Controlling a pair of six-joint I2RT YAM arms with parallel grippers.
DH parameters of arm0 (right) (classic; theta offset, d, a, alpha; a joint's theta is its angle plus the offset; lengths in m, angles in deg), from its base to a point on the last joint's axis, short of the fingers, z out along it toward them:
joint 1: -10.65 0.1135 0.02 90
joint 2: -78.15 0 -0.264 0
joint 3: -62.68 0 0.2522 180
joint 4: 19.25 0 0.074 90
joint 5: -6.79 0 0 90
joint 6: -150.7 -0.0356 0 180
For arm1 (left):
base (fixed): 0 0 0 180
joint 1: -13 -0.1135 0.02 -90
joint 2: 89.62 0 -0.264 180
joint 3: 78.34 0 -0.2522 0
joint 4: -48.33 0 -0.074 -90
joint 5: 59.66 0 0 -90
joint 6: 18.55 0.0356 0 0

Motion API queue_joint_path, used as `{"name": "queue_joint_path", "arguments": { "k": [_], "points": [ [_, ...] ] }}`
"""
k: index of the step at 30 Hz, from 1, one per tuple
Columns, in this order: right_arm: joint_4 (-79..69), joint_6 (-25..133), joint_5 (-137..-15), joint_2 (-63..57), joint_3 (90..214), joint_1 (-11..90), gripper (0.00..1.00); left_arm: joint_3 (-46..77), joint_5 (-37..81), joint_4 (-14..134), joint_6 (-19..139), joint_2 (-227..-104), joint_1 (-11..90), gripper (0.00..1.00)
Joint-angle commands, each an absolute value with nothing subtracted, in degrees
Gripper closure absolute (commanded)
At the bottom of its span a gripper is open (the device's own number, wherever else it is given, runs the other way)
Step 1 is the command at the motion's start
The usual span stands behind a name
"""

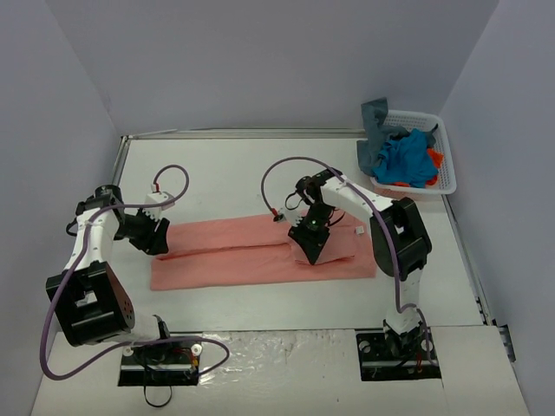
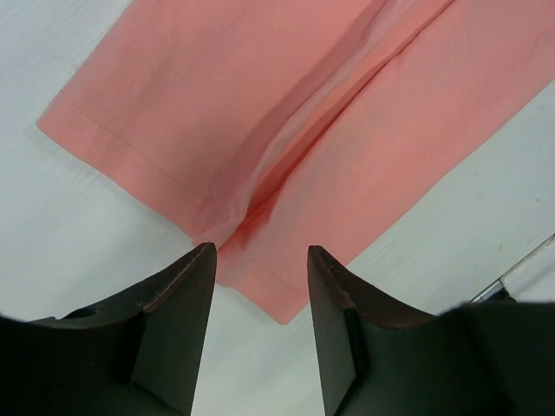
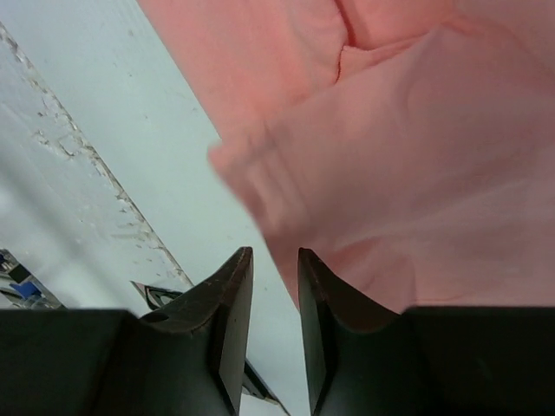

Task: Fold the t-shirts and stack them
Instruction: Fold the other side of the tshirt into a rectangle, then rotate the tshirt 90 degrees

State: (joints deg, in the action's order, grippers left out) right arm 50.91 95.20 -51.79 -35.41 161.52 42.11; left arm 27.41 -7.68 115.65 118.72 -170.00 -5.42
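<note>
On the white desk (image 1: 225, 169) lies a soft salmon-pink t-shirt (image 1: 234, 256), folded into a long creased band. At its stitched hem the left gripper (image 2: 260, 253) jaws gape, released; the right gripper (image 3: 276, 253) jaws, barely parted, grasp nothing.

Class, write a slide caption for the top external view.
Left hand and right hand at a lengthwise-folded salmon-pink t-shirt; more shirts heaped in a basket.

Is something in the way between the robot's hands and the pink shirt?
No, nothing visible is in the way. The left gripper hangs with its jaws open right at the left end of the pink shirt. The right gripper is directly over the shirt's right part, jaws slightly apart.
</note>
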Motion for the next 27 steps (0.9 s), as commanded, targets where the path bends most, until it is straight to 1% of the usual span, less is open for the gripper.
{"name": "queue_joint_path", "arguments": {
  "k": [1, 3, 8, 14, 17, 20, 21, 23, 24, 25, 27],
  "points": [
    [53.22, 95.24, -52.53, -32.42, 160.21, 42.46, 0.74, 27.78, -9.92, 116.40, 118.74, -167.93, -5.72, 0.55],
    [52.87, 95.24, -52.36, -32.07, 159.41, 42.38, 0.73, 27.87, -9.74, 116.40, 118.74, -168.02, -5.72, 0.55],
    [52.52, 94.97, -52.53, -29.78, 159.06, 42.20, 0.66, 27.26, -9.21, 116.31, 118.82, -167.75, -5.72, 0.55],
    [50.59, 94.01, -54.90, -25.83, 156.26, 39.66, 0.66, 26.55, -8.34, 116.23, 119.53, -168.80, -5.72, 0.55],
    [48.66, 92.87, -57.18, -23.63, 153.18, 37.11, 0.68, 27.08, -8.51, 116.05, 120.14, -170.12, -5.46, 0.55],
    [46.46, 91.46, -58.94, -22.57, 150.19, 35.09, 0.73, 27.95, -8.51, 114.56, 120.41, -171.62, -5.37, 0.55],
    [45.58, 90.76, -60.86, -22.66, 148.88, 34.39, 0.79, 28.04, -8.51, 114.21, 120.32, -172.40, -5.37, 0.55],
    [43.56, 89.88, -62.20, -23.88, 148.08, 33.77, 0.86, 27.87, -9.12, 113.59, 120.14, -173.28, -5.28, 0.55],
    [43.12, 89.70, -62.81, -24.59, 147.73, 33.42, 0.93, 27.78, -9.56, 113.68, 120.14, -173.90, -5.37, 0.55],
    [42.07, 89.35, -63.17, -25.29, 147.55, 32.89, 0.96, 27.69, -9.91, 113.68, 120.23, -174.17, -5.28, 0.55],
    [41.01, 89.08, -64.22, -27.75, 147.81, 32.54, 0.98, 27.52, -10.36, 113.42, 120.23, -174.26, -5.28, 0.55]
  ]
}}
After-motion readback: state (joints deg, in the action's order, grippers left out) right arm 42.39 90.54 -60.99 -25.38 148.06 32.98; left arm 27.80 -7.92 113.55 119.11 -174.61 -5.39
